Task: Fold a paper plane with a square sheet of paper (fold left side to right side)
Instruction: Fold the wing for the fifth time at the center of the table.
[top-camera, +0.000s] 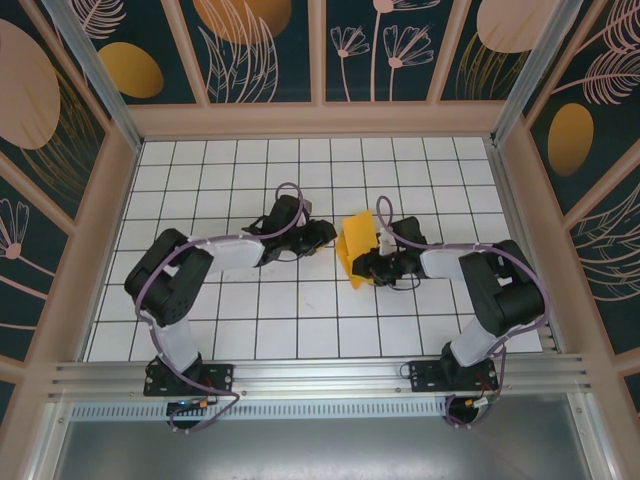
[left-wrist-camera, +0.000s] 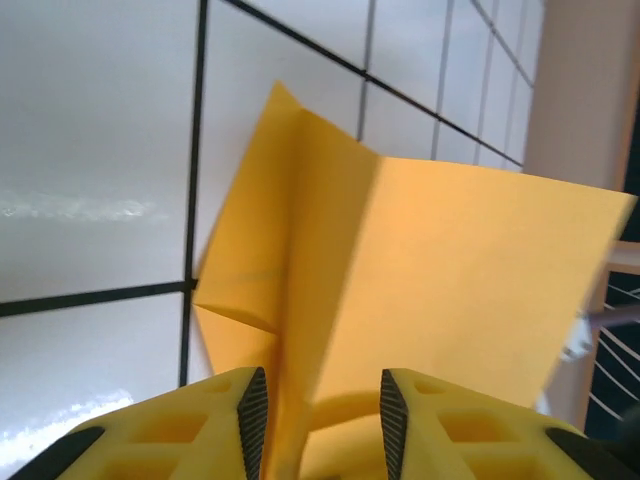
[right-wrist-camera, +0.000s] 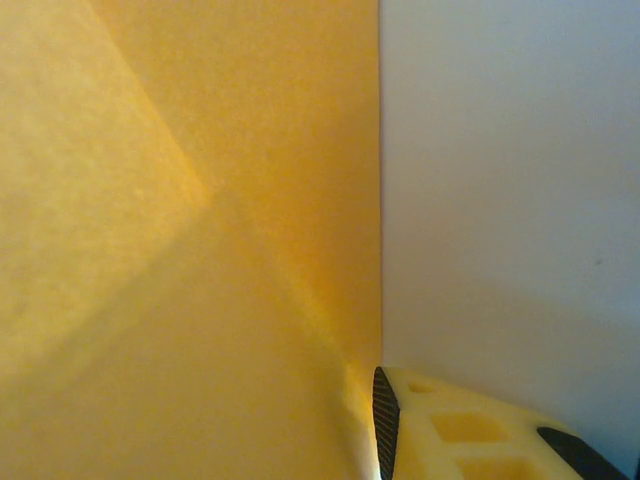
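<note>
I'm mid-fold. The paper sheet (top-camera: 358, 243) stands half raised off the bench (top-camera: 250, 320), just right of my left hand (top-camera: 328, 236). That hand is released, fingers (left-wrist-camera: 252, 412) apart with paper beyond them. I cannot tell the grip of the right hand (top-camera: 360, 268), beyond the sheet. Next, I judge, the flap goes rightward and gets pressed. The sheet's long axis runs far-to-near, 1 corner pointing toward the left hand.

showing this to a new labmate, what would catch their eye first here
The bright orange-yellow sheet of paper stands out first, part-folded and partly raised off the white grid table near its middle. The left gripper and right gripper flank it closely, one on each side. Behind, the dark wall panels with pale flowers and orange ovals also draw the eye.
</note>
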